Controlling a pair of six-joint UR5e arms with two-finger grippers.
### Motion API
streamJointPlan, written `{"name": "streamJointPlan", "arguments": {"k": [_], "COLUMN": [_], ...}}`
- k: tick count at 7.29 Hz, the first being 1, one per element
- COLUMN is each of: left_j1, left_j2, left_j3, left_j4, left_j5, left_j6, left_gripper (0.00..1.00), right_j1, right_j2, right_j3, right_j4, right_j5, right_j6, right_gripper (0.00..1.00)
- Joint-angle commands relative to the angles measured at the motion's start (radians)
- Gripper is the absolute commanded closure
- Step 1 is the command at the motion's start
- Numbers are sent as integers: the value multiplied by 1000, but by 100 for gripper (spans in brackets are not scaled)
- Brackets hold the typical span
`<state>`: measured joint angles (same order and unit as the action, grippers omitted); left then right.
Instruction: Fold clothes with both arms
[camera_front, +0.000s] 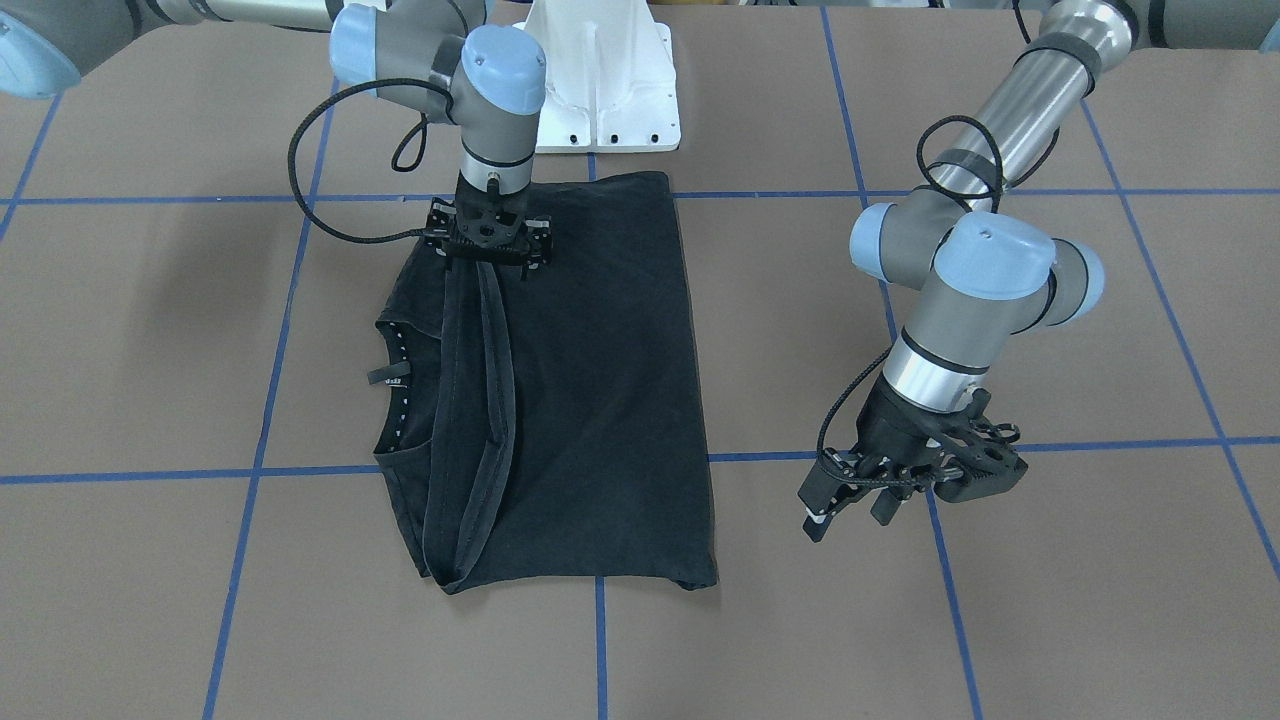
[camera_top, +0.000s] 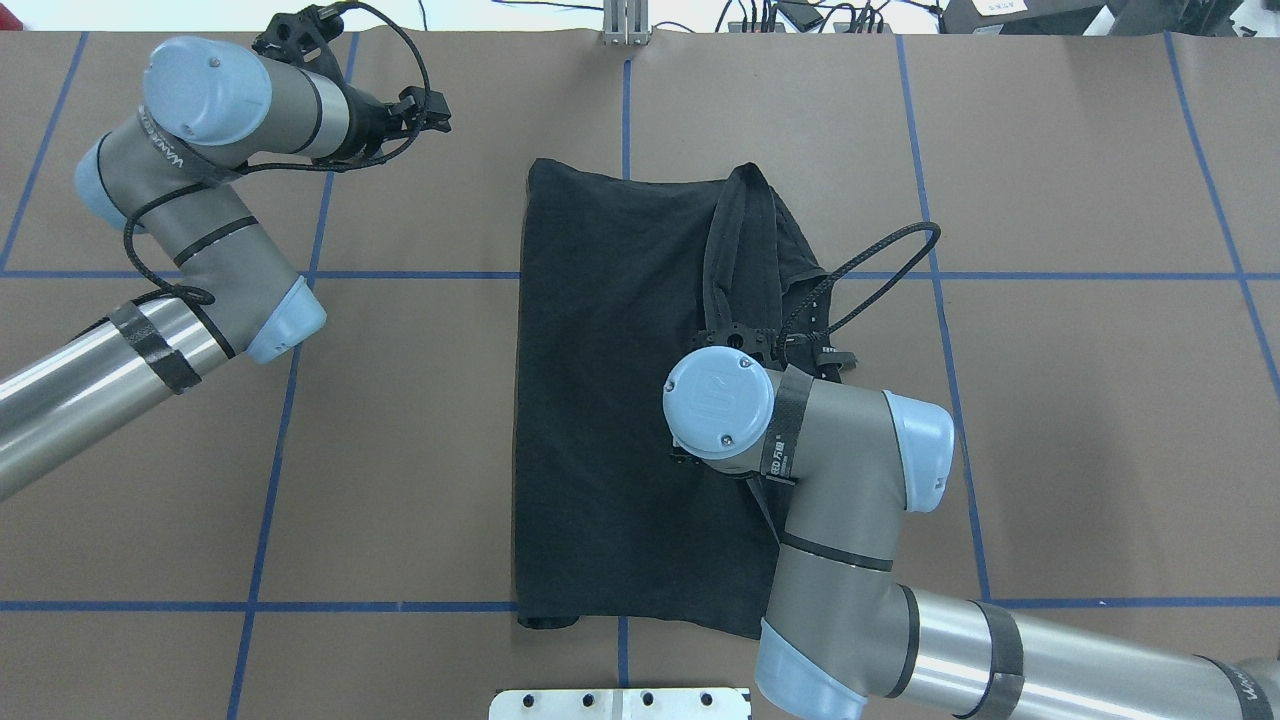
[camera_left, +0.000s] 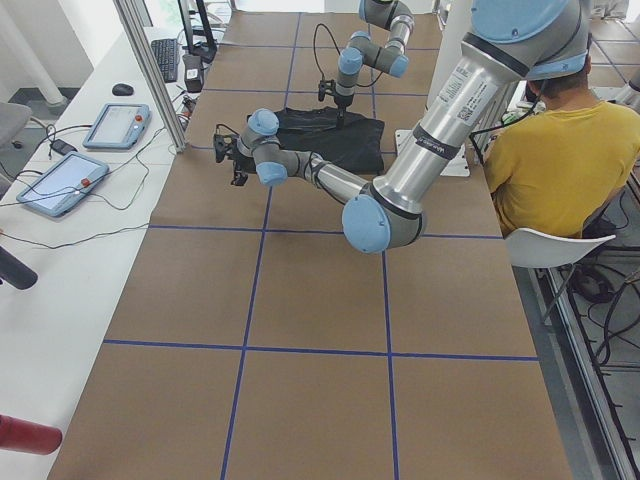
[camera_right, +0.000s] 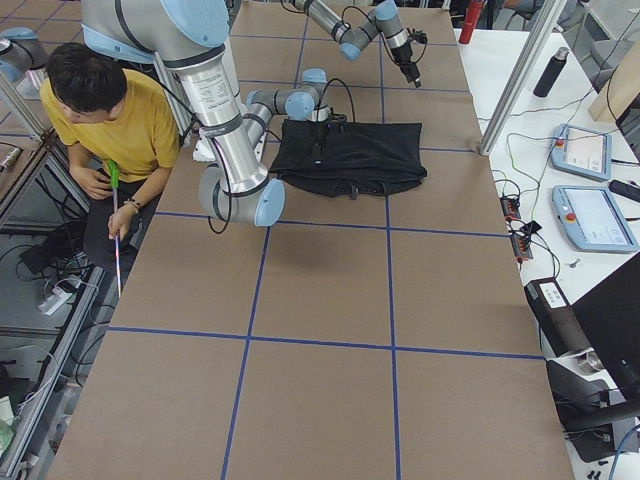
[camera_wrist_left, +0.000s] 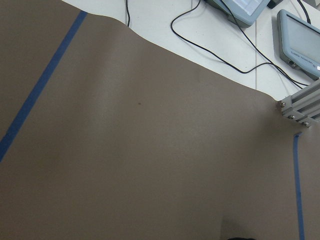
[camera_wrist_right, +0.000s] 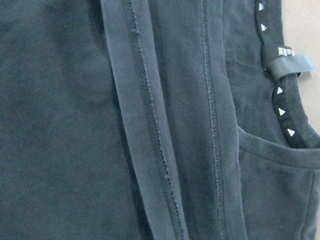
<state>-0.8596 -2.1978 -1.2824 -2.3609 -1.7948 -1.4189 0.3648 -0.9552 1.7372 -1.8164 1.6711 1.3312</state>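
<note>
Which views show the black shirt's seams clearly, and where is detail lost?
Right wrist view: sharp and evenly lit, the T-shirt seams read clearly. Overhead view: its flat part is nearly uniform black. Front-facing view: a soft shadow lies on the table beside the right arm.

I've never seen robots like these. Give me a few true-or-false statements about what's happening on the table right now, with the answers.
1. Both grippers are on the T-shirt. False: only the right gripper is on it. The left gripper hangs over bare table, apart from the shirt.
2. A fold of the shirt's hem runs up to the right gripper. True.
3. The shirt shows a colourful print. False: only plain black fabric shows.
4. The table is crossed by blue lines. True.
5. A person in a yellow top sits beside the robot. True.
</note>
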Motion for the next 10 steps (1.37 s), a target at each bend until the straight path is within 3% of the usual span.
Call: {"name": "streamJointPlan", "arguments": {"k": [1,5,8,10], "left_j1": [-1,-1,-3,-3], "left_j2": [1,1,3,3], "left_j3": [0,-2,-15,-17], "left_j4": [0,0,0,0], "left_j5": [0,0,0,0], "left_j6": [0,-2,-2,-2], "left_gripper": [0,0,0,0], "right_j1": [2,8,43,110], "right_j2": [-4,-166,-315,-190], "right_j3": [-4,110,251,210], "right_j4": [-9,-1,-1,-14], "right_j5": [3,-2,1,41], "right_j6": [-41,-112,-222,-222], "right_gripper": [0,0,0,0]}}
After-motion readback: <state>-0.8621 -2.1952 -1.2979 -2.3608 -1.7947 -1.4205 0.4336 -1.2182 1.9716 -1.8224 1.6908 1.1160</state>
